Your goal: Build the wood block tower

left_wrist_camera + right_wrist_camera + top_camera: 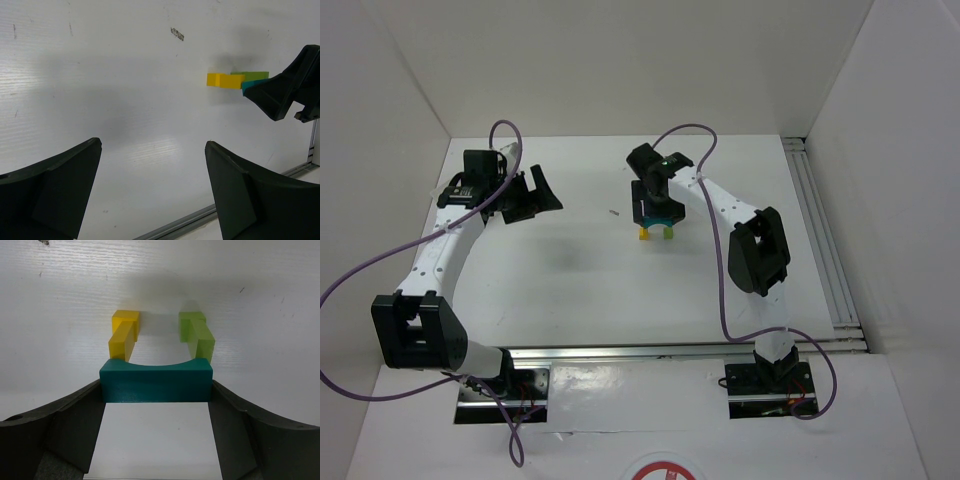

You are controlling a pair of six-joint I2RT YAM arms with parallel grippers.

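Closest to my right wrist camera are the dark fingers [65, 430] of the right tool [156, 390]. They press against both ends of the teal arch [155, 377], so I read that tool as grasping the arch. Beyond it two pillars stand on the white surface [60, 300]: the yellow block [123, 335] at 9 o'clock and the light green block [196, 335] at 3 o'clock, with a bare gap between them. The arch spans their tops, its curved cut-out turned toward the pillars. Whether it rests on them or hangs just above, I cannot tell.

From the top camera, the stack sits near the middle of the surface, a touch toward 1 o'clock, under the right arm's wrist. The left tool [533, 193] hovers well apart from it, at about 10 o'clock. It is released, with its fingers spread wide and only bare surface showing between them. Through the left wrist camera I see the yellow and green blocks at 2 o'clock, with one right-tool finger covering most of the teal piece.
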